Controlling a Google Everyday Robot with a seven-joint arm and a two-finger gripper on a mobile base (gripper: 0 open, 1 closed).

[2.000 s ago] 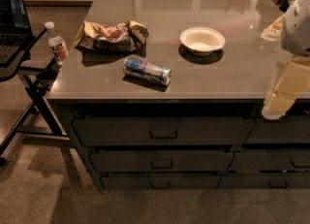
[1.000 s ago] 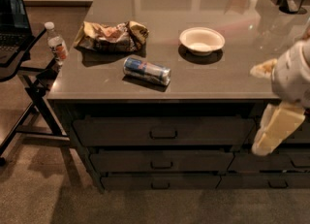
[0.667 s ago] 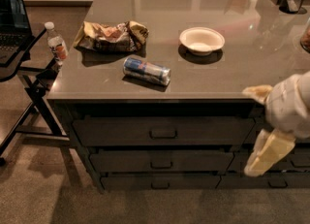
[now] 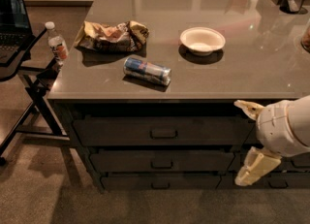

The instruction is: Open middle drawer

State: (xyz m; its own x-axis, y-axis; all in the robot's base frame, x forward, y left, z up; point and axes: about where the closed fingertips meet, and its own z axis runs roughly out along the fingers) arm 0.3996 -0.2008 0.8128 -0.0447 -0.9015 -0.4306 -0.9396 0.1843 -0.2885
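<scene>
Heads up, your gripper (image 4: 237, 143) hangs spread open and empty just off the right end of the top drawer (image 4: 145, 160), which sits shut and runs sideways to its left, with the pull (image 4: 161, 164) at centre, so you'd reach left.

Seemingly an office break area: a grey worktop (image 4: 242, 72) over drawers (image 4: 121, 131), above-left of the jaws at lower right, holds a bowl (image 4: 202, 40), can (image 4: 147, 71) and snack bag (image 4: 111, 35), with a laptop (image 4: 12, 19) further left.
</scene>
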